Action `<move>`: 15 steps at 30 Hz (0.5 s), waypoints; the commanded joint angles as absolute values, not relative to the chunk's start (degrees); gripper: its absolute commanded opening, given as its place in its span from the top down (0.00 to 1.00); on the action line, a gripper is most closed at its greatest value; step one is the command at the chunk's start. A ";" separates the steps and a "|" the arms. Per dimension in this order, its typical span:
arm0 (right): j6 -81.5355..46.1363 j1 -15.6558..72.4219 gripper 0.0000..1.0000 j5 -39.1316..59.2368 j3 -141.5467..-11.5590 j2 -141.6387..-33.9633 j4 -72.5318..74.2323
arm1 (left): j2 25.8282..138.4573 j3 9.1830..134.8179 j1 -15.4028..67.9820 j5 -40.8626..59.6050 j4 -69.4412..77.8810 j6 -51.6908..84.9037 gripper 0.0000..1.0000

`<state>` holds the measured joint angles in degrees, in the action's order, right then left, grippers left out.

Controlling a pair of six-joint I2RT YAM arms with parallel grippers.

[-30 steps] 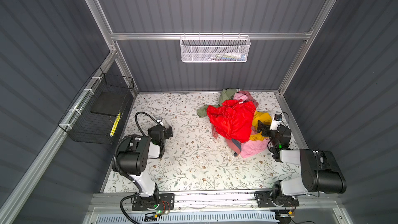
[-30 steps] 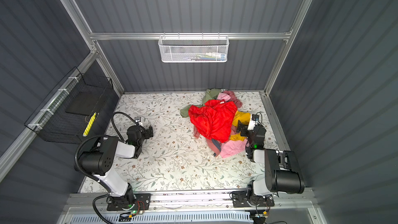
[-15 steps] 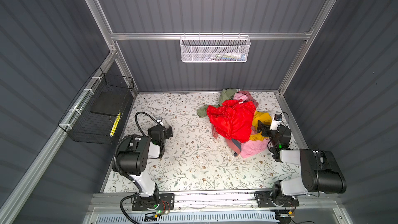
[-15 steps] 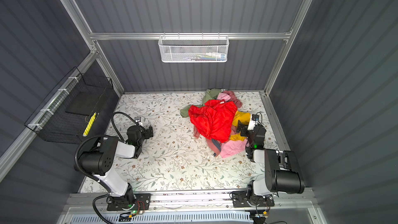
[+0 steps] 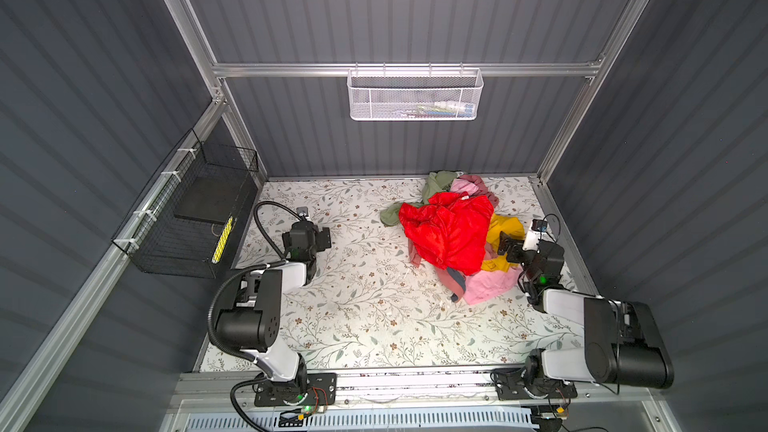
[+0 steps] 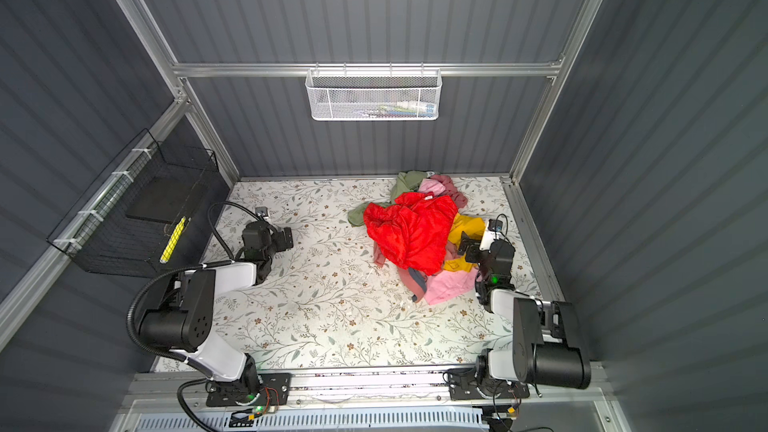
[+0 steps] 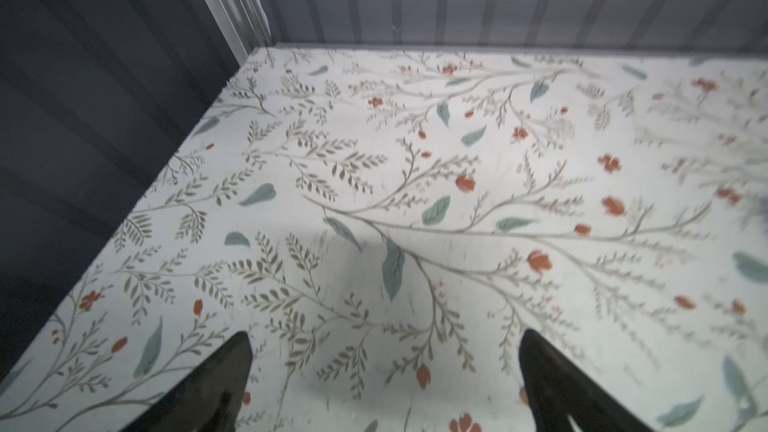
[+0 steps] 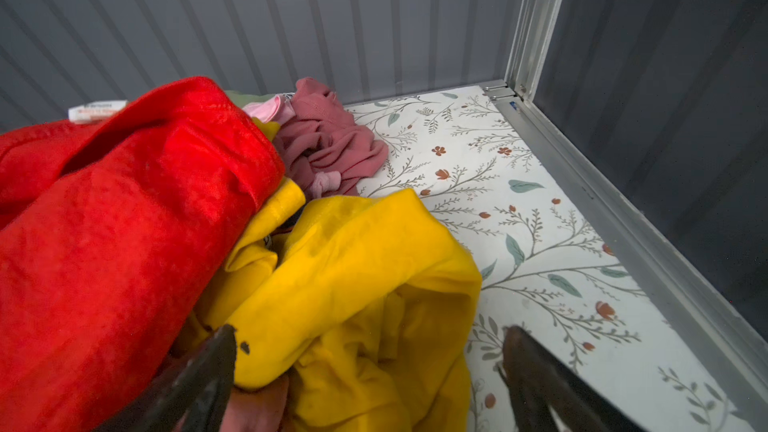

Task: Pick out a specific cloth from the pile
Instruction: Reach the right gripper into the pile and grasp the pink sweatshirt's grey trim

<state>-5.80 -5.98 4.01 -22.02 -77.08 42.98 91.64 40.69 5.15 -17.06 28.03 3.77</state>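
The cloth, salmon-pink with a blue-grey trim, is lying at the near edge of the pile, on the right part of the counter. Only a small part of it is showing. The red garment is covering most of it, and the light pink garment is lying just beside it. I am holding my right pincer spread wide at the yellow garment, beside the red one, pinching nothing. My left pincer is also spread, hovering over bare counter, well apart from the pile.
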 commanded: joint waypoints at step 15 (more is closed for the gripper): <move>-15.82 10.89 0.17 -4.02 -30.81 -55.36 -2.34 | 80.95 36.72 5.98 -13.95 14.92 24.96 0.00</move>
